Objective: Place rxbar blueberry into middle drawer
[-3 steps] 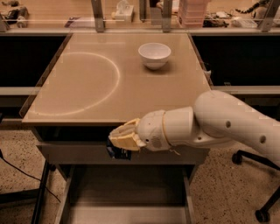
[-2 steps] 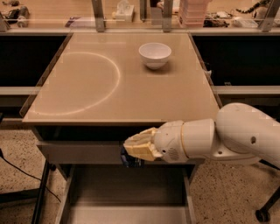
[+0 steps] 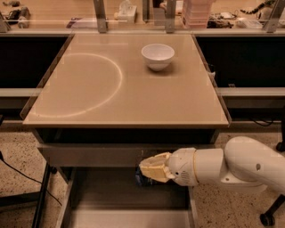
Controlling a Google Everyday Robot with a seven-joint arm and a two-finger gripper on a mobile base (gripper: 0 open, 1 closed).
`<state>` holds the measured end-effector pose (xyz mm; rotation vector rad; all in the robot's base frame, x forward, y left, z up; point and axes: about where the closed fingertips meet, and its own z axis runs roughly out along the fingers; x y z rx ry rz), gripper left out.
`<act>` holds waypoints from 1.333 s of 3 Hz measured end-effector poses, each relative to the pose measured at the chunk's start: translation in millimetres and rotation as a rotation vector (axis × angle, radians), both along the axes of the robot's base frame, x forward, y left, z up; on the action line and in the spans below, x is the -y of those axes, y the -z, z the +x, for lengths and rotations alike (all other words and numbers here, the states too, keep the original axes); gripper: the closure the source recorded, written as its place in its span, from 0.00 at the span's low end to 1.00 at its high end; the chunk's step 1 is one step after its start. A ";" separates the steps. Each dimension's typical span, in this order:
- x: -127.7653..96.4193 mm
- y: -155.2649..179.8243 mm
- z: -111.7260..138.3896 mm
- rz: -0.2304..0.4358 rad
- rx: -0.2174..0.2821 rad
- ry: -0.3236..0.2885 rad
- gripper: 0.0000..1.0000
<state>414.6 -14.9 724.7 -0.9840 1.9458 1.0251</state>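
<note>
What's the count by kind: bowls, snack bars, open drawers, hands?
white bowl: 1, on the tabletop
rxbar blueberry: 1, at the hand
middle drawer: 1, open
hand: 1, over the middle drawer
Total: 4

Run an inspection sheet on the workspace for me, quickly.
Surface: tan table top, pale ring mark on its left half.
Job's things: dark blue snack bar at the gripper's tip, above the open grey drawer.
Clutter: white bowl on the table top, toward the back.
Gripper: gripper below the table's front edge, over the drawer, shut on the snack bar.
Cables: black cable on the floor, left.
Surroundings: speckled floor; cluttered bench behind.
</note>
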 end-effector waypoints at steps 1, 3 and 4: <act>14.8 53.7 1.1 0.013 -0.045 0.083 1.00; 19.1 92.2 -0.3 0.031 -0.112 0.137 1.00; 26.6 156.1 -5.7 0.049 -0.205 0.208 1.00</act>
